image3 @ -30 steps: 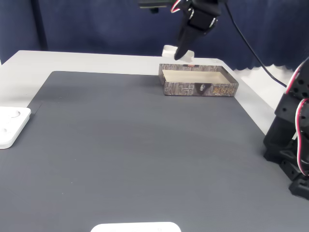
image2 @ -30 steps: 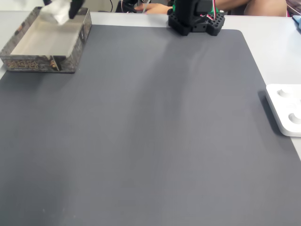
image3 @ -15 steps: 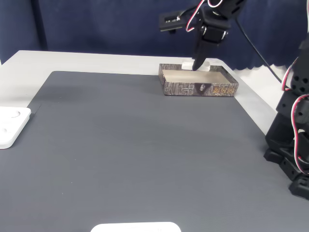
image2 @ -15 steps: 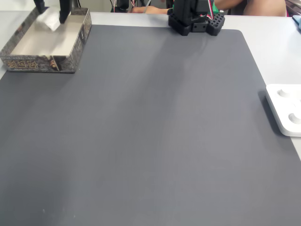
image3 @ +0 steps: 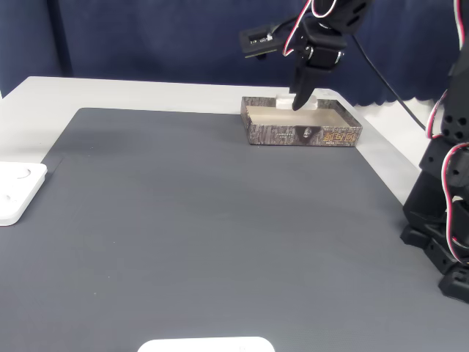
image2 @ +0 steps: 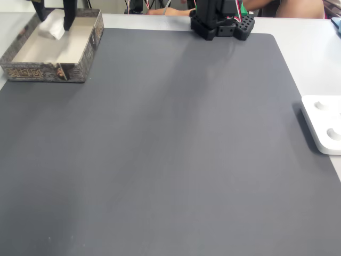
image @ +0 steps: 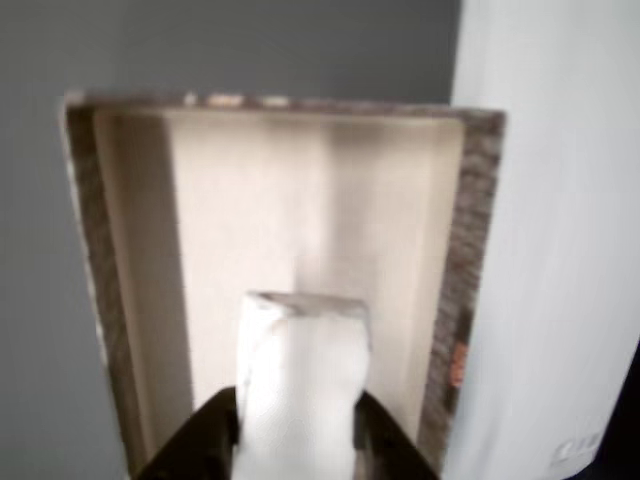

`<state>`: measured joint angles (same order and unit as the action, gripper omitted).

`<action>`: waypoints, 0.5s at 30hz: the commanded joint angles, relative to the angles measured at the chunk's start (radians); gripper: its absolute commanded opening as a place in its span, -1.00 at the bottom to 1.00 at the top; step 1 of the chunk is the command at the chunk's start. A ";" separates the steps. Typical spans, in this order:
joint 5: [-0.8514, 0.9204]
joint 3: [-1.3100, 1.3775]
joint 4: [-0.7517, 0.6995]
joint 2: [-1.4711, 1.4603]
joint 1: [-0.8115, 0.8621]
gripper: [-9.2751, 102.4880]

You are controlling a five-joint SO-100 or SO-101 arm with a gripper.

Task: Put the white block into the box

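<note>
Other view: the white block (image: 300, 385) stood between the two dark fingers (image: 205, 435) of the gripper (image: 295, 440), which pressed on its sides; it was closed on the block. Beyond it lay the pale beige floor of the box (image: 470, 250), speckled rim on three visible sides. The block looked bright white, oblong, its far end blunt with softened corners; it seemed above the near part of the box floor, contact with the floor could not be told.

A fixed view looking down: the box (image2: 48, 72) sat at the far left corner of the dark grey mat (image2: 176, 149), the gripper (image2: 52, 24) over its far end, the block (image2: 53, 29) a white patch between the dark fingers. The arm's black base (image2: 221, 21) stood at the mat's far edge. A white panel (image2: 322, 125) lay at the right edge. The mat between was open.

A fixed view from the side: the gripper (image3: 302, 99) reached down into the box (image3: 304, 132) near its far wall; the block (image3: 287, 99) showed just above the rim. Pale surface (image3: 44, 95) bordered the mat, a blue curtain (image3: 146, 37) behind.
</note>
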<state>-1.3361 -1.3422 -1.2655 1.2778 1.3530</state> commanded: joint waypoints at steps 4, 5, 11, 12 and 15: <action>-0.080 0.077 -0.012 -0.012 0.029 -0.86; -0.080 0.081 -0.012 -0.020 0.029 -0.86; -0.066 0.155 -0.012 -0.098 0.020 -0.86; -0.061 0.169 -0.012 -0.112 0.015 -0.86; -0.048 0.209 -0.012 -0.158 0.006 -0.86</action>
<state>-1.4082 -1.2333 -1.2655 1.1167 1.3729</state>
